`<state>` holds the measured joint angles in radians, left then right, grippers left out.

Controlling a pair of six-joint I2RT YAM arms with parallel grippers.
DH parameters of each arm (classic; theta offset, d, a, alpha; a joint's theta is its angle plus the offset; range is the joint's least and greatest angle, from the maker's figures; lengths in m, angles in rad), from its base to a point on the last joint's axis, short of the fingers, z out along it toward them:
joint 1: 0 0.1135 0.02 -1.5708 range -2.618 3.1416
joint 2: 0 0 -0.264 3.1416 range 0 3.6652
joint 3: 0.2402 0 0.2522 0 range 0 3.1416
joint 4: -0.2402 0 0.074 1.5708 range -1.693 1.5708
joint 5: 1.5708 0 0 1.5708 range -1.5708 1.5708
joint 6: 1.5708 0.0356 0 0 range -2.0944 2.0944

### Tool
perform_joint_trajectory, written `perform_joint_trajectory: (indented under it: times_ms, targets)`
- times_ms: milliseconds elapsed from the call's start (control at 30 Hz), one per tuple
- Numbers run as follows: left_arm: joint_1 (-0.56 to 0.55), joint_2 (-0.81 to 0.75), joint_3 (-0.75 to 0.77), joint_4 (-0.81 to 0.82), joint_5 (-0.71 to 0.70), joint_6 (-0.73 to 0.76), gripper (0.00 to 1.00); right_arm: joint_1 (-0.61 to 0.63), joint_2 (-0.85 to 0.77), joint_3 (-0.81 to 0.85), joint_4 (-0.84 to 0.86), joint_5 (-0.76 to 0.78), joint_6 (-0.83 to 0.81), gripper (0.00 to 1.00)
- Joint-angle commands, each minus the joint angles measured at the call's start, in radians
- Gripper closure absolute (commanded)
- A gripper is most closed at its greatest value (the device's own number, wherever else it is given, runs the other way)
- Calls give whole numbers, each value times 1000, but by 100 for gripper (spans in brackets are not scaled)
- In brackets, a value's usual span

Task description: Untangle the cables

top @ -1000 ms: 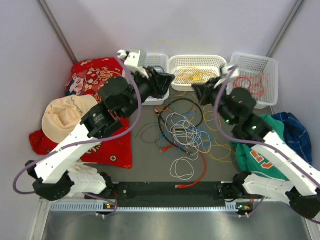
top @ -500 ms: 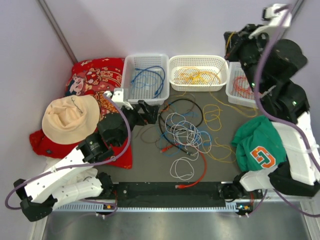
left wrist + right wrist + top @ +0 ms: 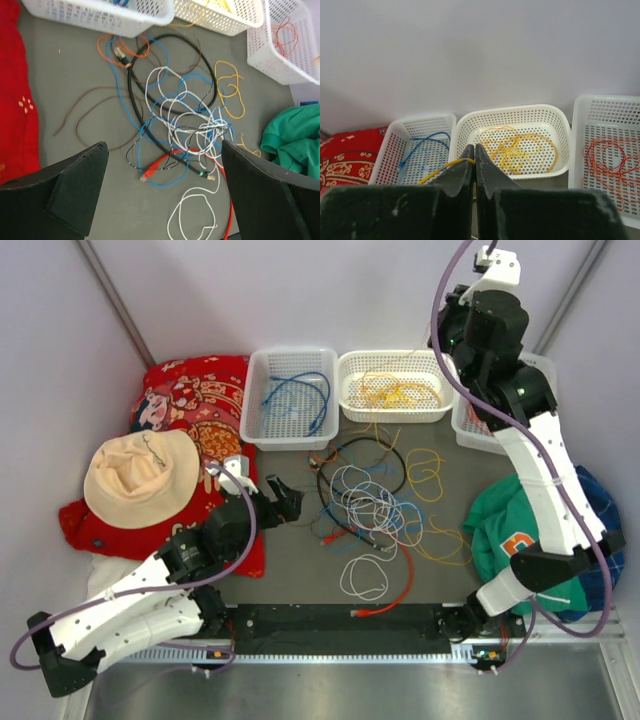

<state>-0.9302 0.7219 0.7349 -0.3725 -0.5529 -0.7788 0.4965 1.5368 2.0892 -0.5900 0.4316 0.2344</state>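
The cables [image 3: 365, 505] lie in a tangled pile of white, blue, black, red and yellow loops on the grey table; the left wrist view shows them too [image 3: 185, 125]. My left gripper [image 3: 282, 502] hovers low just left of the pile, open and empty, its jaws [image 3: 164, 150] spread wide. My right gripper [image 3: 447, 338] is raised high over the back baskets. It is shut on a thin yellow cable [image 3: 442, 167], which runs down to the left from the fingertips [image 3: 474, 148].
Three white baskets stand at the back: left one [image 3: 290, 440] with blue cables, middle [image 3: 395, 415] with yellow, right [image 3: 465, 432] with red-orange, partly behind my right arm. A red cloth [image 3: 190, 400] and hat [image 3: 135, 475] lie left, a green shirt [image 3: 520, 530] right.
My left gripper pulled back from the blue basket toward the pile and opened. My right arm rose a little higher above the baskets, still shut.
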Motion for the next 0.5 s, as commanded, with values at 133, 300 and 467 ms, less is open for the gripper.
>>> perform_joint_trajectory:
  times_ms: [133, 300, 467]
  targets:
    - [-2, -84, -117, -48, 45, -106, 1, -116, 236, 179, 38, -56, 83, 100]
    - [-2, -107, -167, -40, 57, -138, 1, -168, 419, 353, 3, -76, 143, 100]
    - [-1, -105, -226, -11, 74, -140, 1, -242, 548, 388, 45, -139, 282, 100]
